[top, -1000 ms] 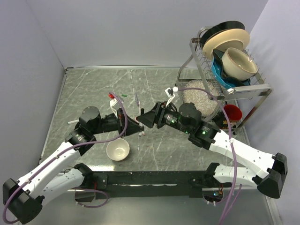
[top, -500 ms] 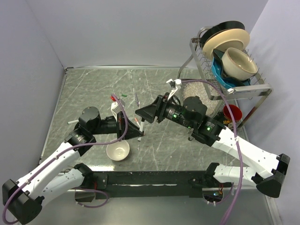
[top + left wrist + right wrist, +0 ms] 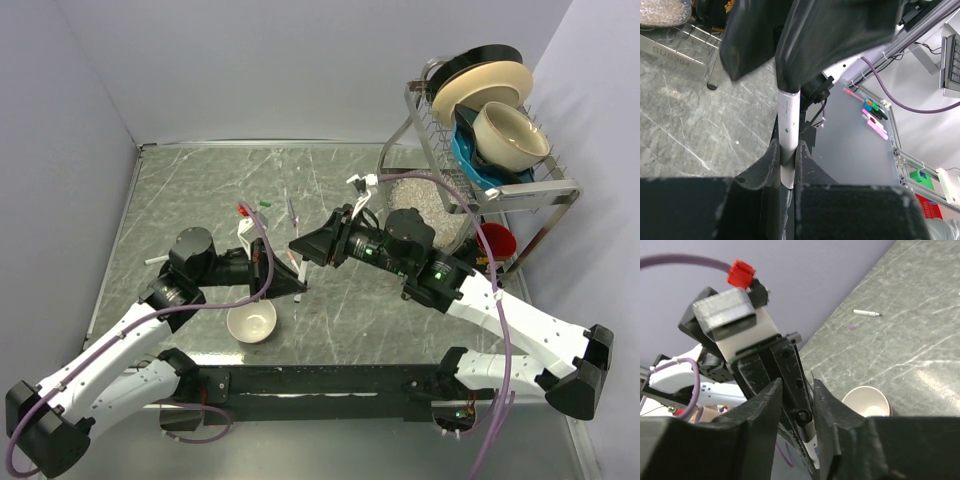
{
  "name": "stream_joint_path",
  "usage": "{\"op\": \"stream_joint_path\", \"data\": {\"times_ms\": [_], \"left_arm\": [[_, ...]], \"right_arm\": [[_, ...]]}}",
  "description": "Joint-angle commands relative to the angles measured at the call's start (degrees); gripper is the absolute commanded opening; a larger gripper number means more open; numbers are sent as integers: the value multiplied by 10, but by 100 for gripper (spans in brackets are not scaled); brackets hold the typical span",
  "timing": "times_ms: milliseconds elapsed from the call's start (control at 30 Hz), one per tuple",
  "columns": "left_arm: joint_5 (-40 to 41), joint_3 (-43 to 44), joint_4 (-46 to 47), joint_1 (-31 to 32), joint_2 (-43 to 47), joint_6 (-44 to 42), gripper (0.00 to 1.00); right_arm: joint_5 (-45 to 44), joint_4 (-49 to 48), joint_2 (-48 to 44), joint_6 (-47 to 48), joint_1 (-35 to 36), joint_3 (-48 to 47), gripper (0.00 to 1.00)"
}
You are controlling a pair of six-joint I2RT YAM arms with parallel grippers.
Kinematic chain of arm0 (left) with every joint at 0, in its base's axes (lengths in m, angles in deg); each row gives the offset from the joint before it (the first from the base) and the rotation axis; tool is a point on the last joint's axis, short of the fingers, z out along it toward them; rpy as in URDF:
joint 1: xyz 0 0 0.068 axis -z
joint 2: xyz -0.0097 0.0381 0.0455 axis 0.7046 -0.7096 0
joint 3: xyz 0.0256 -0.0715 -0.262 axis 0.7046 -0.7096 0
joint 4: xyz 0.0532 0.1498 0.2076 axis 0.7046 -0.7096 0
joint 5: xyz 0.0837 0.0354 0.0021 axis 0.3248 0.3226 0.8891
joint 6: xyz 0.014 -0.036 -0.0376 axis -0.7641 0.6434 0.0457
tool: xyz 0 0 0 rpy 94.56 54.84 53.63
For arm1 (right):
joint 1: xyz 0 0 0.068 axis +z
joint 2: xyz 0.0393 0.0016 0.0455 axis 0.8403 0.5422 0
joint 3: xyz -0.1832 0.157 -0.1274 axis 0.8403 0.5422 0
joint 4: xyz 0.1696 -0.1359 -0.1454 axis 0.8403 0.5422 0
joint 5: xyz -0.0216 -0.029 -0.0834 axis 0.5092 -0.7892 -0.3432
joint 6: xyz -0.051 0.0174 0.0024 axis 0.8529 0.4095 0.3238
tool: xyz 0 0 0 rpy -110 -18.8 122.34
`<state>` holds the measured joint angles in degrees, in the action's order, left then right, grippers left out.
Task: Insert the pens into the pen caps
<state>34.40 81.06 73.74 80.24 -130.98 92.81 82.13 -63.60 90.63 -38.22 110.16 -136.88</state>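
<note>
1. The left gripper (image 3: 787,159) is squeezed tight on a pen (image 3: 789,120), holding its lower end.
2. The right gripper (image 3: 797,390) is closing around the top end of that pen.
3. The pen sits between the two grippers, over the middle of the table (image 3: 200,180), just past the white bowl (image 3: 251,322).
4. A second pen (image 3: 867,313) lies flat at the left side, and a green cap (image 3: 265,204) lies farther back.
</note>
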Motion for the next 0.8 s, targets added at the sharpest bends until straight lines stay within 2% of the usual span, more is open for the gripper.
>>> {"op": "stream_joint_path", "data": {"times_ms": [0, 100, 133, 200, 467, 767], "left_arm": [[-8, 19, 20, -1, -4, -11, 1], [-1, 22, 23, -1, -8, -11, 1], [0, 22, 26, -2, -10, -9, 1], [3, 27, 33, -1, -18, -6, 1], [14, 52, 43, -2, -58, -7, 1], [49, 52, 132, -2, -85, 30, 1]], "right_arm": [[19, -32, -13, -9, 2, 25, 35], [19, -40, -22, -11, 4, 48, 17], [19, -42, -24, -10, 4, 53, 7], [26, -42, -28, -6, 5, 63, 0], [44, -39, -46, 0, 11, 105, 0], [48, -106, -60, -31, 26, 186, 0]]}}
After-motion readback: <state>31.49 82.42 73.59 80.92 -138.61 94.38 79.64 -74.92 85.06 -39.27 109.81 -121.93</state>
